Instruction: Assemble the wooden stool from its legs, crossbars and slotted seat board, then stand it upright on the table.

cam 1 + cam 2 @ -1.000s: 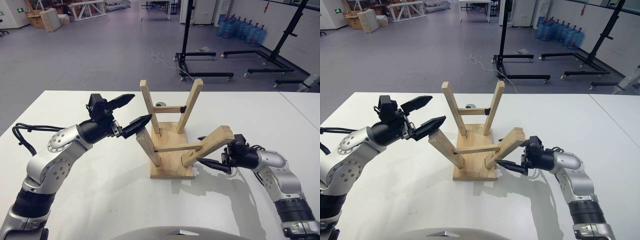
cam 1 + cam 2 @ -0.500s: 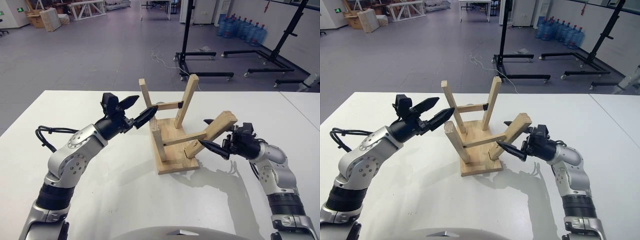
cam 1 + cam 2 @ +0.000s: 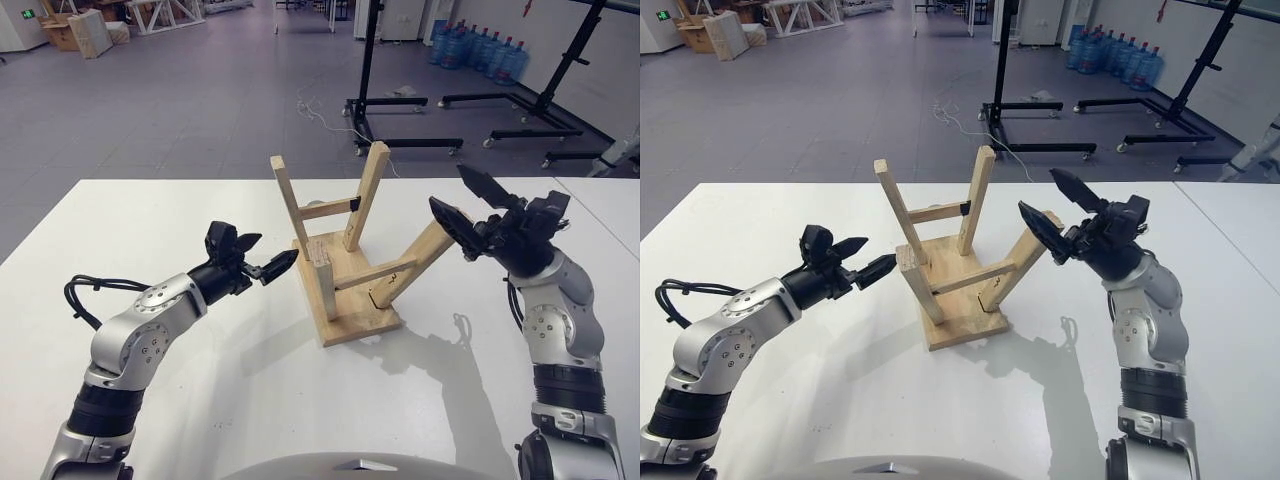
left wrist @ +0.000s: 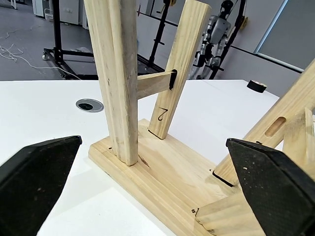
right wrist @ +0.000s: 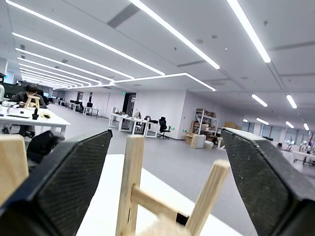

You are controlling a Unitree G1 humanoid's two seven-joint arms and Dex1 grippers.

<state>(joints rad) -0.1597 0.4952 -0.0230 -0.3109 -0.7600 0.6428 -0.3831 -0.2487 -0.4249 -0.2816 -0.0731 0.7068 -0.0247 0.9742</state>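
Observation:
The wooden stool (image 3: 345,265) lies upside down on the white table (image 3: 220,390), its seat board (image 3: 362,318) flat and its legs pointing up. Crossbars join the legs in pairs. The near right leg (image 3: 418,262) leans outward. My left gripper (image 3: 264,256) is open, low over the table just left of the near left leg (image 3: 322,285), not touching it. The left wrist view has the seat board (image 4: 147,172) between its open fingers (image 4: 39,167). My right gripper (image 3: 464,203) is open, raised at the top end of the leaning leg, holding nothing.
A round grommet hole (image 4: 89,104) sits in the table behind the stool. My left arm's cable (image 3: 88,288) loops over the table at the left. Black wheeled stands (image 3: 400,110) are on the floor beyond the far edge. A second table (image 3: 612,200) adjoins at the right.
My right gripper rose from low beside the leaning leg to its top end. My left gripper drew back leftward and lower. The stool has turned slightly on the table.

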